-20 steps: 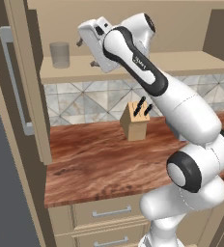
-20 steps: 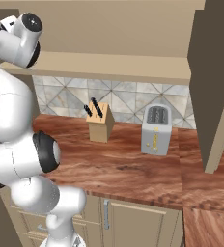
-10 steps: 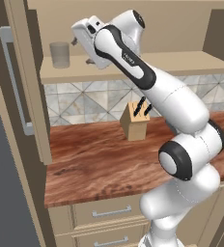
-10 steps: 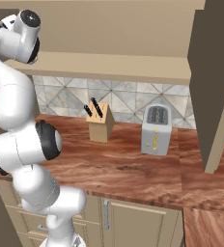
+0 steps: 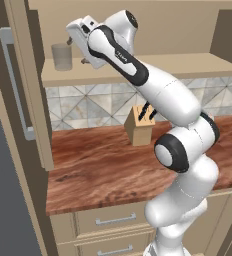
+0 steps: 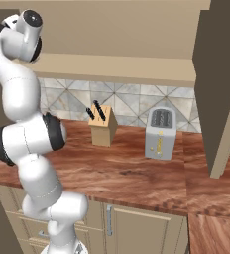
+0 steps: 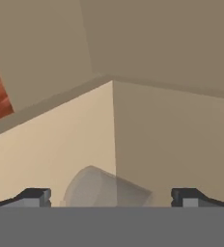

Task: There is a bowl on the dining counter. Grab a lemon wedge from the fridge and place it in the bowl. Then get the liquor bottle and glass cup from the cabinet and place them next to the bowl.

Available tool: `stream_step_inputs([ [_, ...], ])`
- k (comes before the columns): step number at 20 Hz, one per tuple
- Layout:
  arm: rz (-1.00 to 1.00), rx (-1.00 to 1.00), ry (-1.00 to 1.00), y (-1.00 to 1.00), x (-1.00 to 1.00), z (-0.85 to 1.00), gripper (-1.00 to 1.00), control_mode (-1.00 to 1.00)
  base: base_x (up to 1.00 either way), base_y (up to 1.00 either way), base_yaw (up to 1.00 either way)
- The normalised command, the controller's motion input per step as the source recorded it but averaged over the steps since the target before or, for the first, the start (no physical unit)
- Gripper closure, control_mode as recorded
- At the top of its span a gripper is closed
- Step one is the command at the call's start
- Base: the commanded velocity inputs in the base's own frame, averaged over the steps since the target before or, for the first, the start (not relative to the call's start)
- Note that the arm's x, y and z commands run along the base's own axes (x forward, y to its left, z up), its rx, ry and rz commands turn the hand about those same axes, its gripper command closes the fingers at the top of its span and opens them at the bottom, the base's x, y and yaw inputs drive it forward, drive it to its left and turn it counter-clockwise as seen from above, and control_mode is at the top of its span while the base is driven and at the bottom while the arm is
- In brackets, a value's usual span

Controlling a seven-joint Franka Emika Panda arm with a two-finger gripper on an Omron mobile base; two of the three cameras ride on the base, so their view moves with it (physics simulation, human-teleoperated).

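Note:
The glass cup (image 5: 62, 56), a short translucent grey tumbler, stands at the left end of the cabinet's beige shelf (image 5: 163, 65). My gripper (image 5: 76, 50) is raised to shelf height just right of it, open, with nothing between its fingers. In the hand view the glass cup (image 7: 104, 190) appears low between the two fingertips (image 7: 34, 197), in the corner where the shelf (image 7: 36, 154) meets the cabinet walls, and my gripper (image 7: 111, 198) is spread wider than it. The liquor bottle, bowl, lemon wedge and dining counter are out of view.
A knife block (image 5: 139, 127) stands on the wood-grain worktop (image 5: 98, 170) below the shelf, with a toaster (image 6: 159, 133) to its right. An open cabinet door (image 6: 221, 84) hangs at the right. A tall panel with a long handle (image 5: 18, 85) borders the left.
My hand has shifted a little to the left along the shelf, closer to the glass cup, and the elbow has swung. The jaws have stayed open.

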Motion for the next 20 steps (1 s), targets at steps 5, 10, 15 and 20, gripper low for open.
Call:
stream_step_inputs([
  [5, 0.00, 0.00, 0.00, 0.12, 0.47, 0.00, -1.00, -1.00, 0.00, 0.00, 0.00],
  [10, 0.00, 0.00, 0.00, 0.00, 0.55, 0.00, -1.00, -1.00, 0.00, 0.00, 0.00],
  [15, 0.00, -0.01, 0.00, 0.05, 0.43, 0.00, -1.00, -1.00, 0.00, 0.00, 0.00],
  [20, 0.00, -0.01, 0.00, 0.03, 0.33, 0.00, -1.00, -1.00, 0.00, 0.00, 0.00],
])
